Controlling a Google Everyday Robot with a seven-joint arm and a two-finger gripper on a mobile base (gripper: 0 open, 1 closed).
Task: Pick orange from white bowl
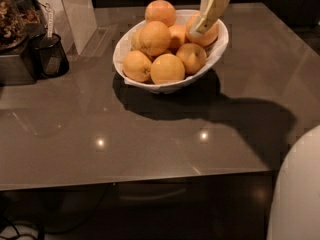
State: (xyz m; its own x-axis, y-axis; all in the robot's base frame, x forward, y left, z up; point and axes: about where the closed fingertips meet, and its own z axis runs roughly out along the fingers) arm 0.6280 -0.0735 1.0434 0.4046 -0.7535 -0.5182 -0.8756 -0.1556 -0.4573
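A glossy grey table (150,144) carries everything, with two small light glints near its front edge and a broad dark shadow running from under the bowl toward the right. At the left edge stands a black cup (50,59) with a pale slip (49,21) sticking up from it, just beside a grey metal box (15,66) and a dark holder of brownish bits (9,14). Behind the cup a white panel (75,9) leans upright. All of these sit well apart from the bowl. A white rounded body part (300,194) of the robot fills the lower right corner, and cables (15,229) lie on the floor at lower left. The white bowl (150,86) stands at the back middle of the table, heaped with oranges: one on top of the pile (160,12), a large one below it (154,38), three along the front (137,65) (167,69) (191,58) and another tucked in the middle (177,34). The orange (209,36) sits at the right rear of the bowl, against the rim, with neighbours pressed to its left and front. The cream gripper (200,26) comes down from the top edge, tilted, its tip on the left upper face of that orange and partly covering it; whether it is released or clenched cannot be told.
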